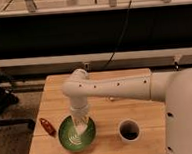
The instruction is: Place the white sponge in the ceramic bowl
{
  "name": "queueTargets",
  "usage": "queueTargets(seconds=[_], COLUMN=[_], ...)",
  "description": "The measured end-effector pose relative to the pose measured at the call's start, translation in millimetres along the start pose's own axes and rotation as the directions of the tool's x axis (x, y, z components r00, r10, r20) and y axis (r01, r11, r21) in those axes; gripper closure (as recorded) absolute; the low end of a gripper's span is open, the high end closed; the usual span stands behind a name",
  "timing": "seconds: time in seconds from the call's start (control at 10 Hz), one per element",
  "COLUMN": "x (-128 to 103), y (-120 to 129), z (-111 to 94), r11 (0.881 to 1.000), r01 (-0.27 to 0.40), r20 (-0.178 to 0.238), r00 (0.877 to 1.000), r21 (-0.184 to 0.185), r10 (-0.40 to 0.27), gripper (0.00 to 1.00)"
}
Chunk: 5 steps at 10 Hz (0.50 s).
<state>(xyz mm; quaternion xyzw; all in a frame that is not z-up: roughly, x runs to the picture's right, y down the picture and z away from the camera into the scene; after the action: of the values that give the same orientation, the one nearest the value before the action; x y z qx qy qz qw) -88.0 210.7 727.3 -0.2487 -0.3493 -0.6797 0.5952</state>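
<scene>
The ceramic bowl (77, 133) is round and green with pale swirl lines inside. It sits near the front left of the wooden table (105, 86). My gripper (81, 126) hangs from the white arm straight down over the middle of the bowl. A small off-white block, the white sponge (82, 127), shows at the gripper's tip above the bowl's inside. I cannot tell whether the sponge is held or resting in the bowl.
A white cup (129, 130) with a dark inside stands to the right of the bowl. A small red object (47, 126) lies left of the bowl near the table's left edge. A dark chair (1, 99) stands left of the table.
</scene>
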Motion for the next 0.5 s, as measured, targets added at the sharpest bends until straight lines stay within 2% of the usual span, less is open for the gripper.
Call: queueTargets(seconds=[0.4,0.5], x=[-5.8,-6.6], y=[-10.1,-10.9], z=[5.4,5.7], r11=[1.0,0.999], r01=[0.028,0.032], r20=[0.017,0.018], r00=[0.999,0.999], r21=[0.004,0.005], r10=[-0.028,-0.032], gripper=[0.29,0.22])
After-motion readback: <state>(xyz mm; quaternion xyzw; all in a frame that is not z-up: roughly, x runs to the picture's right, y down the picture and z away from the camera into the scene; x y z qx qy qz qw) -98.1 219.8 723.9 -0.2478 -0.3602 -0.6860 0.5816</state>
